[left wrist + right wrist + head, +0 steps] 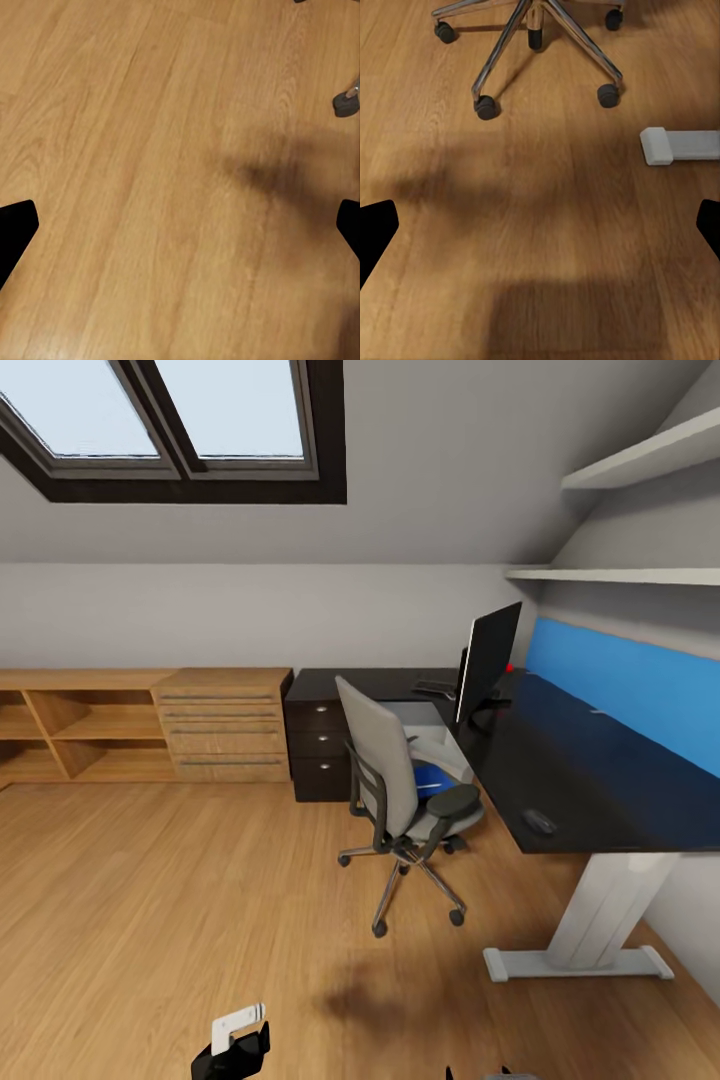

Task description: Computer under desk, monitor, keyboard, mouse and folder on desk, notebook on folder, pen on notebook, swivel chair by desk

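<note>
Approaching: I drive the base over the wooden plank floor [170, 900] toward the dark L-shaped desk [600, 780], well short of it.
Left gripper [180, 225]: its black fingertips stand wide apart at the wrist picture's edges, nothing between them.
Right gripper [540, 225]: likewise spread and empty, hanging over floor near the chair's castors.
Chair: the grey swivel chair with black armrests [385, 770] sits just beside the desk, back turned to me.
Folder: the blue folder [432, 775] lies on the chair seat, partly hidden by the backrest.
Desk: the black flat monitor [488, 658] stands upright; the small dark mouse [539, 821] lies near the front edge; a dark flat shape beyond the monitor may be the keyboard, I cannot tell.
Risk: I judge the chair rolls if my base nudges it, carrying the folder off; reaching past the armrest could snag it.
</note>
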Available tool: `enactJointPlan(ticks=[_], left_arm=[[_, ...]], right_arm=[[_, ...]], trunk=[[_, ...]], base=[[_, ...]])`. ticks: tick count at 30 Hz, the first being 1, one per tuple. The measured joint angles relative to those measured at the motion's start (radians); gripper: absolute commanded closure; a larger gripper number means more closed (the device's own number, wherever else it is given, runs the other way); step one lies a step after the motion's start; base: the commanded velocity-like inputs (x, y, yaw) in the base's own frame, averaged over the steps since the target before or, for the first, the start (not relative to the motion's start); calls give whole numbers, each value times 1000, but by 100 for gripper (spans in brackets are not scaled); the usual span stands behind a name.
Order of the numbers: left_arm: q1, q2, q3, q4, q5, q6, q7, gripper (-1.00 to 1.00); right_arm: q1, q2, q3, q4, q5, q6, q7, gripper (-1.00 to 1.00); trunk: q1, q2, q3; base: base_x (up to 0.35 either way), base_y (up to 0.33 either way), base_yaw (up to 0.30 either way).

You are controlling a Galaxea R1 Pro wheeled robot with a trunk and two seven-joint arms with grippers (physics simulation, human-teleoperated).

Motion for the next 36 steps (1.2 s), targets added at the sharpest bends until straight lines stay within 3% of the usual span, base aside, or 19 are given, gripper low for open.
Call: enactJointPlan(ticks=[22,32,36], left_arm=[[0,1,0,0,-1,0,0,-100],[0,2,-1,1,0,0,0,-100],[0,3,-1,1,0,0,0,-100]], right_arm=[[0,3,2,45,1,-1,6,-100],[0,5,0,73,0,6,5,-100],[0,0,0,155,1,6,5,-100]], trunk=[[84,-154,-69],[84,-154,-69],[84,-154,-69]], base=[[0,0,0],[0,0,0],[0,0,0]])
